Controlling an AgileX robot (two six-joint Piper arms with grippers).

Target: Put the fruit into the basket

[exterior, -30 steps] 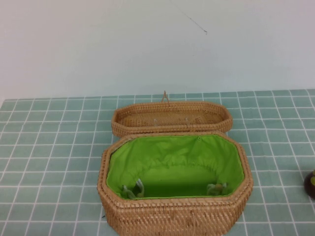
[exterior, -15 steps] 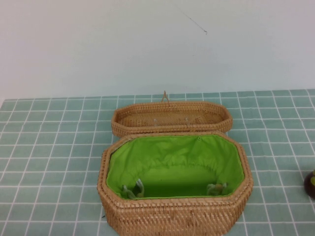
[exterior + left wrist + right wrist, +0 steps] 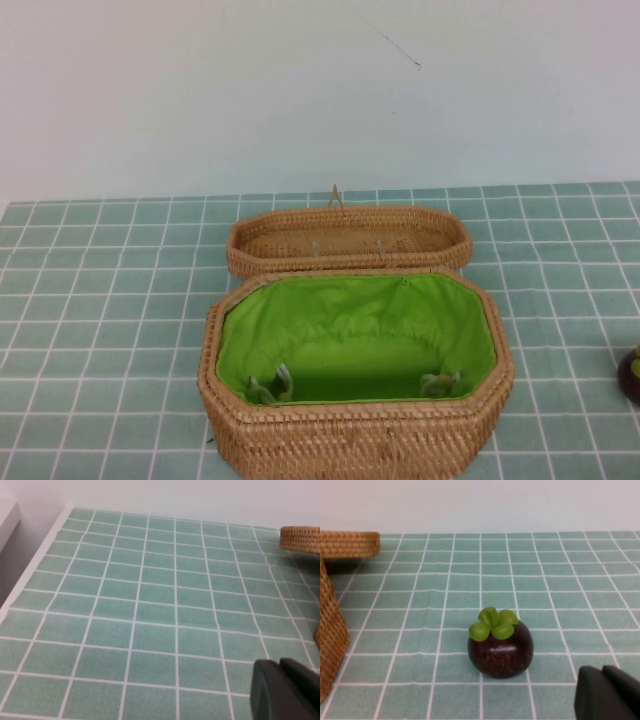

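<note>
- Large tan woven rattan basket (image 3: 355, 440) w/ bright green fabric lining sits open at the near-middle of the green tiled surface (image 3: 100, 300); nothing in it but small ties.
- Its shallow woven lid (image 3: 348, 240) lies flat just behind it, touching the far rim.
- Small round dark maroon fruit (image 3: 500, 647) w/ light green leaves on top stands upright on the surface, well right of the basket, at the high view's right edge (image 3: 630, 375).
- My right tool (image 3: 610, 695) is clenched, holding nothing, raised over the table short of the fruit, not touching.
- My left tool (image 3: 285, 690) hovers over bare tiles left of the basket; it's clenched, holding nothing.
</note>
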